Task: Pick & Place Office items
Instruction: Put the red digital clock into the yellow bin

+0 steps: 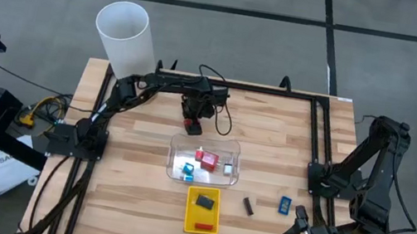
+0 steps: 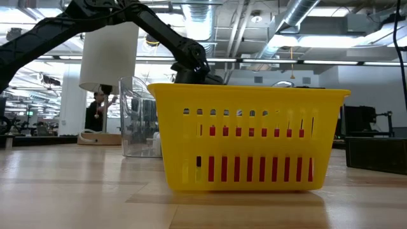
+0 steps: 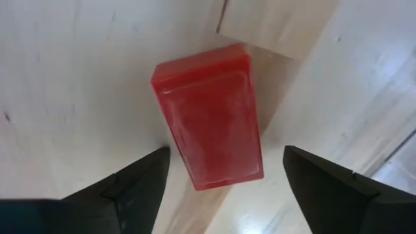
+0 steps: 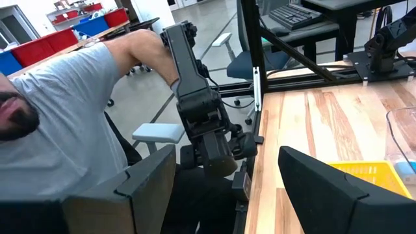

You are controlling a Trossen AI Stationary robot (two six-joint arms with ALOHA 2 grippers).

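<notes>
A red block (image 1: 192, 125) lies flat on the table beyond the clear tray, and it fills the left wrist view (image 3: 211, 120). My left gripper (image 1: 194, 115) (image 3: 224, 153) hangs open over it, pointing down, one finger on each long side. More red and blue-and-white pieces (image 1: 206, 160) lie in the clear tray (image 1: 179, 142). A black piece (image 1: 204, 203) and a thin red stick (image 1: 204, 226) lie in the yellow tray (image 1: 190, 211). A black bit (image 1: 248, 206) and a blue bit (image 1: 284, 204) lie on the table's right part. My right gripper (image 1: 297, 232) (image 4: 227, 162) waits open at the near right corner. My left gripper straddles the red block from above, fingers across its width near one short end (image 3: 224, 179). One fingertip (image 3: 159, 159) stands right beside the block's long side. I cannot tell whether it touches. The block lies flat on the table.
A tall white cylinder (image 1: 125, 36) stands at the far left corner. In the low view the yellow tray (image 2: 248, 137) hides the middle of the table. A person in a grey sleeve (image 4: 71, 110) is close behind the right arm. There is bare wood on the table's left and far right parts.
</notes>
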